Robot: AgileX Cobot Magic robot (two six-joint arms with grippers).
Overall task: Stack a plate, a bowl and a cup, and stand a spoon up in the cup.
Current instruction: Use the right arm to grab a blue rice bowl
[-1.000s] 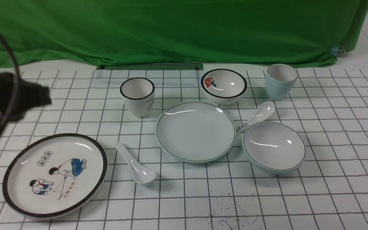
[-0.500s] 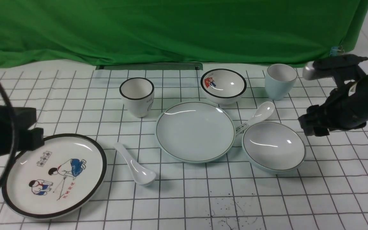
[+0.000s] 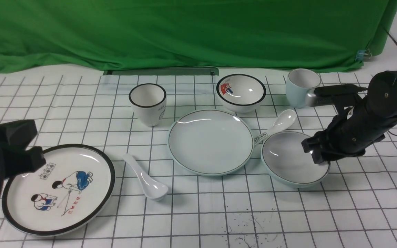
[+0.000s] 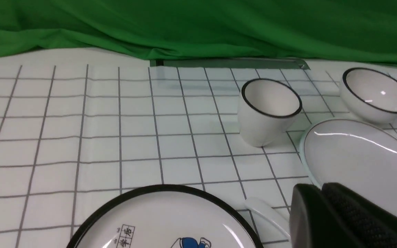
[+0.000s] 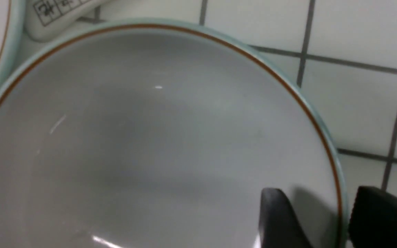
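The pale blue-green plate (image 3: 210,141) lies mid-table, and the matching bowl (image 3: 284,158) sits just right of it. Behind the bowl stands the pale blue cup (image 3: 302,86). The plain white spoon (image 3: 146,177) lies left of the plate. My right gripper (image 3: 317,155) is at the bowl's right rim. In the right wrist view the gripper (image 5: 322,198) is open and straddles the bowl's (image 5: 150,137) rim, with one finger inside and one outside. My left gripper (image 4: 322,187) is shut and empty, hovering high over the cartoon plate's left edge.
A black-rimmed cartoon plate (image 3: 59,187) lies at the front left under my left arm. A black-rimmed white cup (image 3: 148,103) and a cartoon bowl (image 3: 241,91) stand at the back. A printed spoon (image 3: 277,125) lies between plate and bowl. Green cloth (image 3: 184,34) hangs behind.
My right arm came in from the right edge and dropped down and left onto the bowl's right rim. My left arm sank lower over the cartoon plate's left edge.
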